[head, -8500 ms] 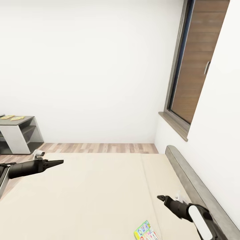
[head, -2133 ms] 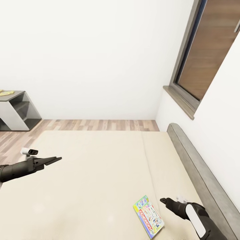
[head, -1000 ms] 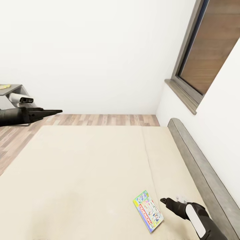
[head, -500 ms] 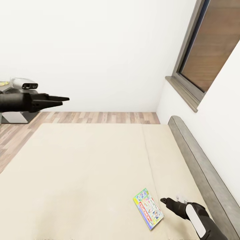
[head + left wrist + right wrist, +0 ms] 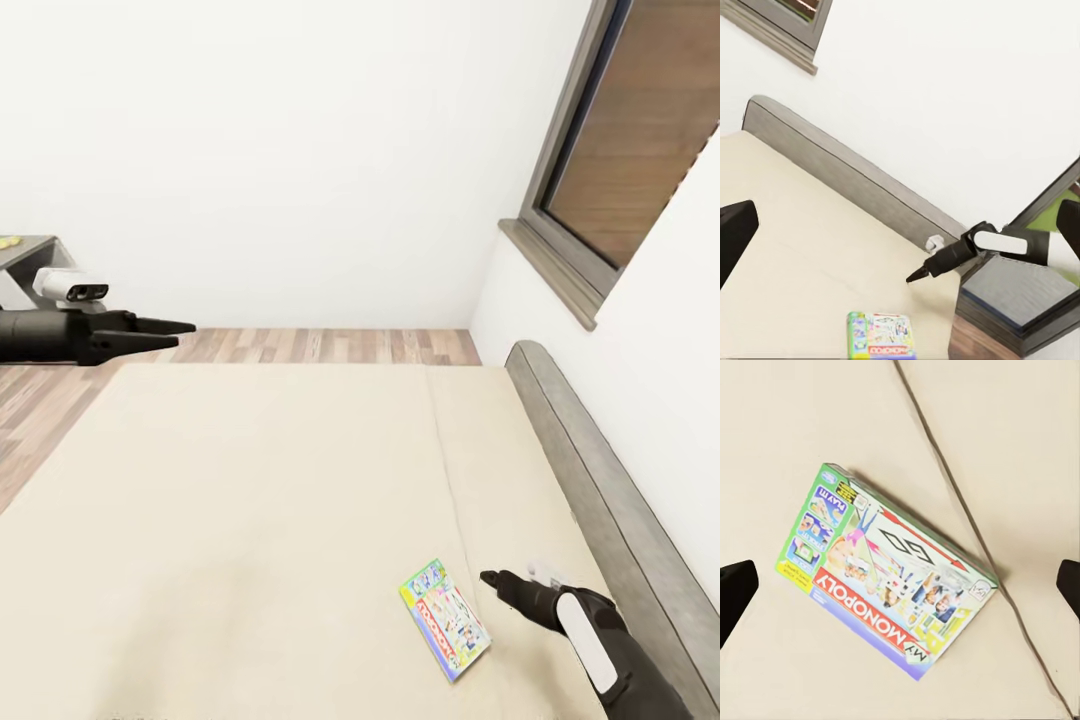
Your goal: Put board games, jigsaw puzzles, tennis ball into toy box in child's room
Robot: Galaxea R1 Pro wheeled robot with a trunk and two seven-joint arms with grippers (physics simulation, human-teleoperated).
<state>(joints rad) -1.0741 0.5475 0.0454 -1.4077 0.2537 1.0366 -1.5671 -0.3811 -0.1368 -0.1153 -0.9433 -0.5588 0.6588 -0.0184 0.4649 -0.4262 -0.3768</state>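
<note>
A flat Monopoly box (image 5: 445, 620) with a bright printed lid lies on the bed (image 5: 250, 520), which has a smooth beige mattress and a long grey headboard (image 5: 600, 500) with a rounded end. The right gripper (image 5: 487, 578) hangs just beside the box, not touching it, with its dark fingers spread wide apart. The left gripper (image 5: 190, 327) is held up over the far edge of the bed, its two thin pointed fingers wide apart. Past the bed is a wood-plank floor (image 5: 320, 345) and a plain white wall (image 5: 280, 150).

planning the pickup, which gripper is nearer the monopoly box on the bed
Right. The right gripper hovers just beside the Monopoly box, near the headboard. The left gripper is far across the bed.
</note>
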